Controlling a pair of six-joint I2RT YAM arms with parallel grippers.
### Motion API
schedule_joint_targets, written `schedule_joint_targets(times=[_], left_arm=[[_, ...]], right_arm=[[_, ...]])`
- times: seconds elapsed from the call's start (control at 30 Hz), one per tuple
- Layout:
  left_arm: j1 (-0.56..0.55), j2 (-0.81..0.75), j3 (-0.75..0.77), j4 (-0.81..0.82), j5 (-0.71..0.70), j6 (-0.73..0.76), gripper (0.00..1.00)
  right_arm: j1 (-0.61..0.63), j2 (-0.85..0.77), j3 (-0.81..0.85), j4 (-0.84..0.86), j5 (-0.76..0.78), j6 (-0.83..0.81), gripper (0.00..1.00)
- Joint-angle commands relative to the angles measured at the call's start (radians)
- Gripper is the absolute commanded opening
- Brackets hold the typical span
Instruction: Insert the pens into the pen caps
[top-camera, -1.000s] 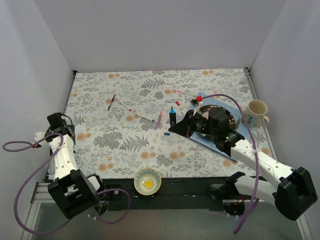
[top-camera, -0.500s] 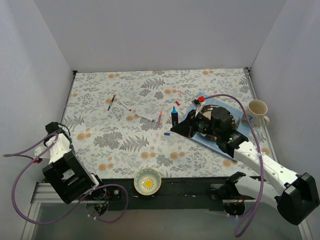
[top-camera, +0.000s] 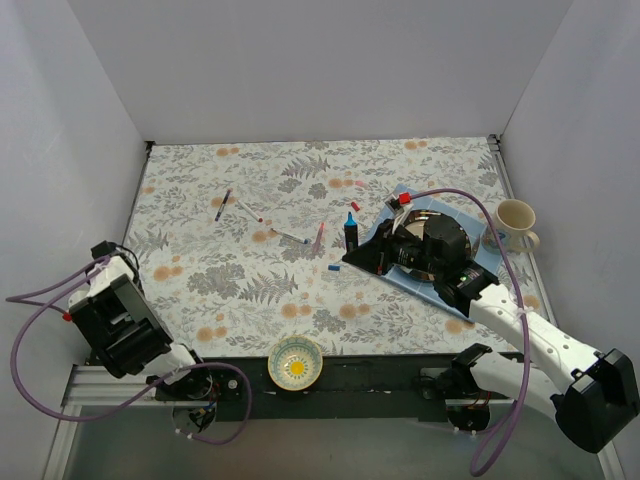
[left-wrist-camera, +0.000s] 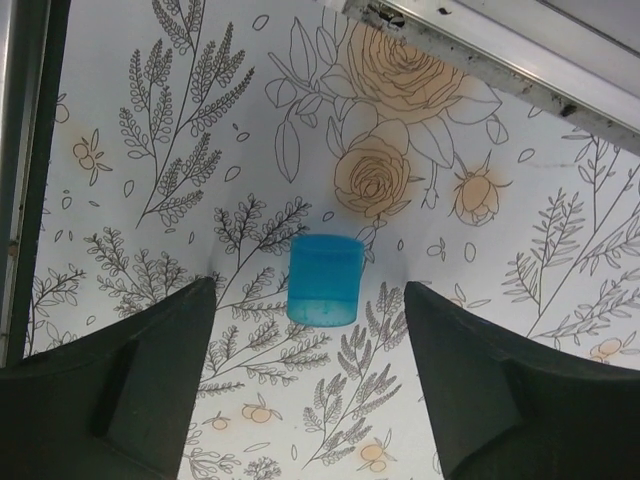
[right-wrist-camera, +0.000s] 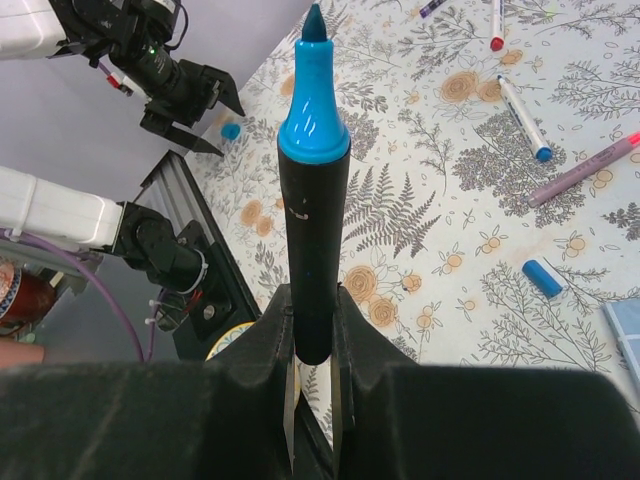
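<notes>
My right gripper (right-wrist-camera: 313, 330) is shut on the thick black marker (right-wrist-camera: 313, 200). It holds the marker upright over the cloth, light-blue end up, just left of the dark plate (top-camera: 350, 232). My left gripper (left-wrist-camera: 308, 300) is open low over the cloth at the table's left edge. A light-blue cap (left-wrist-camera: 325, 279) lies just ahead of its fingertips, untouched. That cap also shows in the right wrist view (right-wrist-camera: 231, 131). Thin pens lie mid-table: dark-blue (top-camera: 222, 203), white (top-camera: 248, 210), white with a blue tip (top-camera: 290, 237) and pink (top-camera: 319, 236). A blue cap (top-camera: 334, 268), a red cap (top-camera: 354, 206) and a pink cap (top-camera: 360, 184) lie nearby.
A dark plate (top-camera: 440, 240) sits on a light-blue mat (top-camera: 470, 275) at the right, under my right arm. A cream mug (top-camera: 513, 222) stands beyond it. A small bowl (top-camera: 296, 362) sits at the near edge. White walls enclose the table.
My left arm has folded back and down to the table's left edge. My right gripper has held the marker almost still.
</notes>
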Motion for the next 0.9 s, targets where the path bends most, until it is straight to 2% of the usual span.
schedule_joint_targets(times=[0.0,0.03,0.33,0.43,0.47,0.57,0.73,0.87], left_arm=[[0.013,0.063,0.065,-0.015,-0.072,-0.016,0.69],[0.013,0.071,0.068,-0.024,-0.074,-0.022,0.61],[0.016,0.083,0.048,0.003,-0.036,-0.001,0.35],[0.016,0.069,0.043,0.026,0.004,0.042,0.23],[0.014,0.065,0.040,0.039,0.023,0.068,0.15],[0.011,0.051,0.028,0.060,0.089,0.116,0.00],[-0.041,0.028,0.003,0.111,0.194,0.177,0.00],[-0.228,0.008,0.019,0.123,0.213,0.203,0.00]], right_arm=[[-0.006,-0.030,0.041,0.007,0.025,-0.027,0.01],[-0.006,-0.030,0.041,0.007,0.028,-0.027,0.01],[-0.005,-0.026,0.036,0.015,0.027,-0.025,0.01],[-0.006,-0.025,0.032,0.018,0.028,-0.024,0.01],[-0.005,-0.025,0.029,0.024,0.027,-0.021,0.01],[-0.005,-0.016,0.021,0.039,0.019,-0.010,0.01],[-0.005,0.001,0.010,0.062,0.015,0.005,0.01],[-0.006,0.041,0.010,0.069,0.021,0.005,0.01]])
